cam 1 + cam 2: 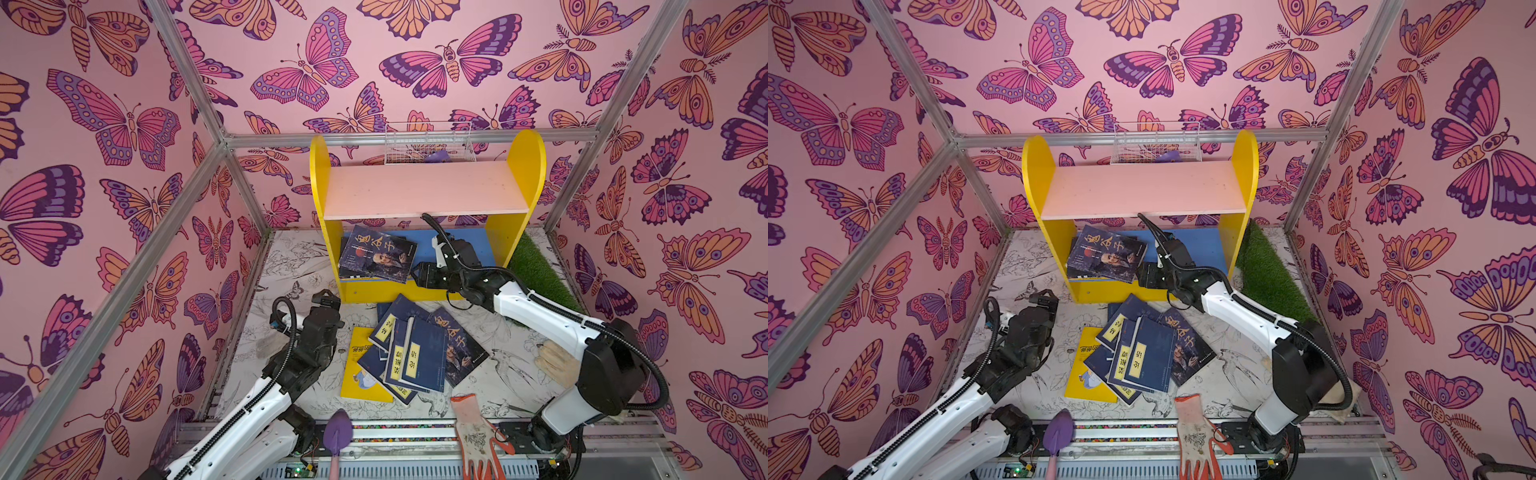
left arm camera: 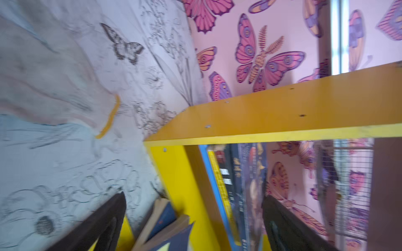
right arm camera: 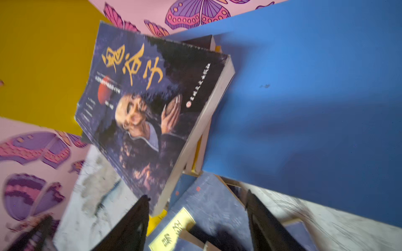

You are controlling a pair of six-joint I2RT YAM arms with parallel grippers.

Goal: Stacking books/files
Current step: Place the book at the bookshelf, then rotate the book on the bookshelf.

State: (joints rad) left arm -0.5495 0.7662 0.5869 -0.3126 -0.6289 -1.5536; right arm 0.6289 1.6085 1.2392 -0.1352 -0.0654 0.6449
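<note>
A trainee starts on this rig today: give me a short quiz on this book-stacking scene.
1. Which book tops the stack on the blue shelf board? A) portrait-cover book B) yellow cartoon book C) wolf-face book
2. True or false: the left gripper is shut on a book.
3. How many portrait covers show in both top views?
Key: A; false, it is open; two, the second in the table pile.

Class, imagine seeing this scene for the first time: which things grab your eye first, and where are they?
The pink butterfly wallpaper surrounds everything. Against the back wall stands a yellow bookshelf, a portrait-cover book lying on its blue lower shelf. In front, navy books sprawl on the table.
</note>
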